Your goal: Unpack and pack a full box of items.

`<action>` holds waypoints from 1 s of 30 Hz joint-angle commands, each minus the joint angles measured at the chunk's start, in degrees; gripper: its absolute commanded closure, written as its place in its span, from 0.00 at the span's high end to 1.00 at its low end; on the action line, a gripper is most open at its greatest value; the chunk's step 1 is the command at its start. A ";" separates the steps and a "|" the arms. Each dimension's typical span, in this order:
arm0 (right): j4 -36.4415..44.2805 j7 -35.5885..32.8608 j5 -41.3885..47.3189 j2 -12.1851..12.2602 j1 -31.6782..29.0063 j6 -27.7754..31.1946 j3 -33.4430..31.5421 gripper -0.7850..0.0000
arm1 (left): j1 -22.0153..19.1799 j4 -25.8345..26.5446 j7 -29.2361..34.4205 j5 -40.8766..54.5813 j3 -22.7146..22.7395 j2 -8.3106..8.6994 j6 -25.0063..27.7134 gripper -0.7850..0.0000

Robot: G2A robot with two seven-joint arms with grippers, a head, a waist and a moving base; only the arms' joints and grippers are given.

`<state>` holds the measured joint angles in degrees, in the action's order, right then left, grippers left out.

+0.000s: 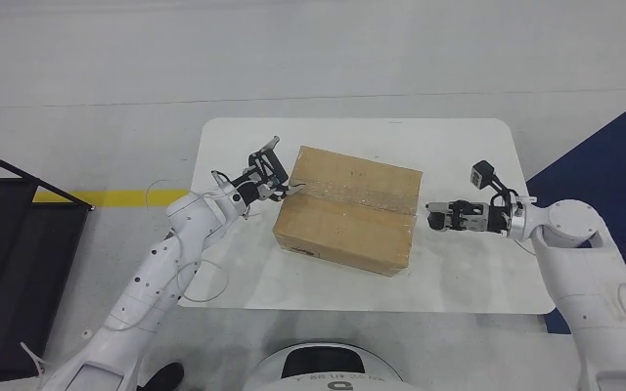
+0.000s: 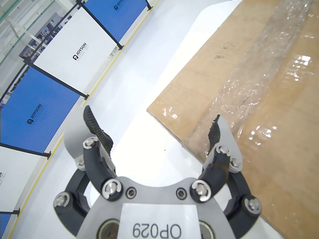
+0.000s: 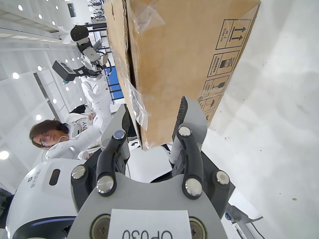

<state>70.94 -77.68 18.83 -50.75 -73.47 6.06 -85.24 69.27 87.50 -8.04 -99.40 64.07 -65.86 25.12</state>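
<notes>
Left gripper [image 2: 152,115] fingers stand wide apart with nothing between the pads. One fingertip [image 2: 214,130] is over the left end of the box's taped seam, and the other is out over the table [image 2: 144,148]. Seen from the top view, this gripper [image 1: 270,174] sits at the left end of the box [image 1: 347,210], beside its far-left corner. Right gripper [image 3: 154,104] fingers are also apart, with the edge where the box top meets the right end face lying between them. Whether either pad presses the cardboard cannot be told. From above, the right gripper [image 1: 435,213] points left and its tips are just at the box's right end. The box [image 2: 249,75] is brown cardboard with its flaps closed, and it lies slightly skewed near the middle of the table. A strip of clear tape [image 2: 274,50] runs lengthwise along the top seam [image 1: 357,193] and folds over the right end [image 3: 135,100]. The right end face [image 3: 174,50] carries printed handling symbols. The table [image 1: 460,274] is white with rounded corners, and its surface [image 3: 274,100] shows small dark specks. Beyond it is a pale grey floor with a yellow line [image 1: 117,197] to the left, a dark blue area [image 1: 587,147] to the right and a black frame [image 1: 29,244] at the left edge. Blue and white barrier panels [image 2: 74,50] on black posts stand on the left side of the room.
</notes>
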 commanded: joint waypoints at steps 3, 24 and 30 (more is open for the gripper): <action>-0.29 -0.06 0.49 -0.07 0.66 0.37 0.73 0.37 | 0.30 0.25 -0.04 -0.06 0.40 0.11 0.30 1.00; 10.12 1.35 2.89 1.51 -8.99 2.79 -6.37 0.00 | 0.12 -0.25 0.04 -0.15 0.57 0.15 0.67 1.00; 9.60 2.05 1.14 1.53 -8.09 1.49 -4.80 0.00 | 0.12 -0.25 0.04 -0.15 0.57 0.15 0.67 1.00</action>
<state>80.74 -75.65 20.15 -49.21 -81.82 7.66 -90.32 69.40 87.25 -8.00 -99.55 64.64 -65.71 25.79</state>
